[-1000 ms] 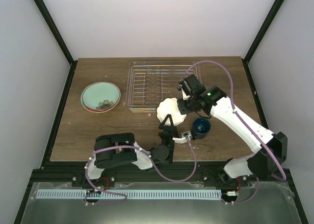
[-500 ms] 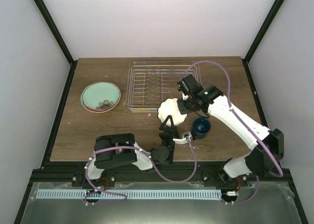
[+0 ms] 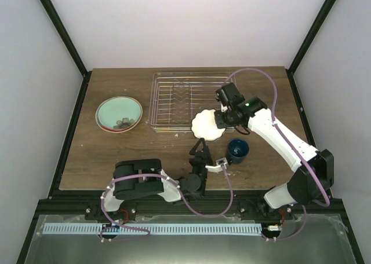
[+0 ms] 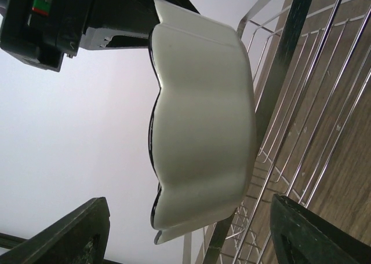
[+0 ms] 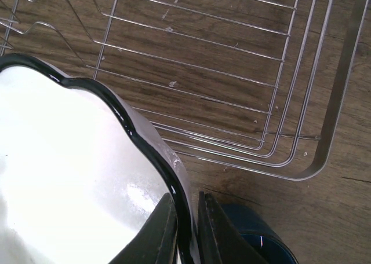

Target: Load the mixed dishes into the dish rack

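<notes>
My right gripper is shut on the rim of the white scalloped dish, holding it above the table at the near right corner of the silver wire dish rack. In the right wrist view the dish's dark rim is pinched between the fingers, with the rack below. My left gripper stands open just near of the dish. Its wrist view looks up at the dish's pale underside, with both fingertips apart and nothing between them.
A dark blue mug stands on the table to the right of my left gripper, and shows under the held dish. A pale-green, red-rimmed plate with small grey bits lies at the left, beside the rack.
My right gripper has carried the scalloped dish away from the table's near edge and to the right, closer to the rack's corner. The left gripper has drawn back slightly toward its base, still open.
</notes>
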